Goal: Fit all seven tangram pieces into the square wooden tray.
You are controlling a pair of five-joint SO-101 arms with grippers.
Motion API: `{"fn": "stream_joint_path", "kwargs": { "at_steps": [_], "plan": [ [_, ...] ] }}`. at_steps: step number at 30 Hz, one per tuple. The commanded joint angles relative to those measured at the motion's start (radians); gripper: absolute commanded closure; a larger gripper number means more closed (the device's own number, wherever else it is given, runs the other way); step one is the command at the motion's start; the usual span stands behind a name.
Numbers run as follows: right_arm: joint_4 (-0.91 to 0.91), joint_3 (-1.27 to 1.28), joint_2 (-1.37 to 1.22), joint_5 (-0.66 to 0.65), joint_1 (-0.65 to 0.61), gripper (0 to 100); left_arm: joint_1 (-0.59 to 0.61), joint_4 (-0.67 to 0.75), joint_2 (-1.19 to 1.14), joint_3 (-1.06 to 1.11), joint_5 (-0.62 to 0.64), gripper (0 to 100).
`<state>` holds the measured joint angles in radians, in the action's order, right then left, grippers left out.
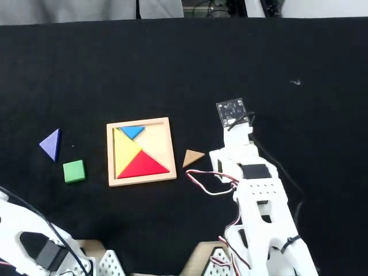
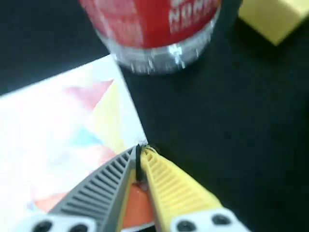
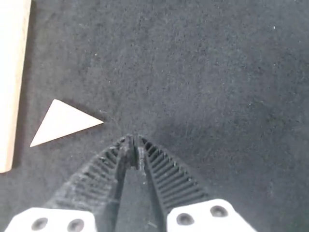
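Note:
The square wooden tray lies mid-table and holds a blue triangle, a yellow triangle and a red triangle. A tan triangle lies just right of the tray, a purple triangle and a green square to its left. My right gripper is shut and holds nothing, close above the cloth beside the tan triangle, with the tray edge beyond. My left gripper is shut with nothing in it, over a white printed sheet.
The right arm stands right of the tray, the left arm at the front left corner. Near the left gripper are a red can and a yellow block. Black cloth covers the table.

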<state>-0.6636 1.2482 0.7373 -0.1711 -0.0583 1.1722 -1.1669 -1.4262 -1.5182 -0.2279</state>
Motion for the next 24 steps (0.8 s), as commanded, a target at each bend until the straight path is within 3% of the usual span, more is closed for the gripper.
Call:
{"fn": "stream_joint_path", "kwargs": {
  "at_steps": [1,5,9,22,24],
  "plan": [
    [0.015,-0.005,0.024,0.003,-0.009,98.7,0.021,-0.368,0.025,-0.148,-0.038,97],
    [0.014,-0.005,0.024,0.003,-0.009,98.7,0.042,-0.477,0.118,-0.148,-0.092,97],
    [0.014,-0.005,0.024,0.003,-0.009,98.7,0.087,-0.361,0.180,-0.148,-0.006,97],
    [0.012,-0.005,0.024,0.003,-0.009,98.7,0.139,-0.133,-0.020,-0.145,-0.060,97],
    [0.012,-0.005,0.024,0.003,-0.009,98.7,0.139,-0.167,-0.037,-0.145,-0.072,97]
  ]
}}
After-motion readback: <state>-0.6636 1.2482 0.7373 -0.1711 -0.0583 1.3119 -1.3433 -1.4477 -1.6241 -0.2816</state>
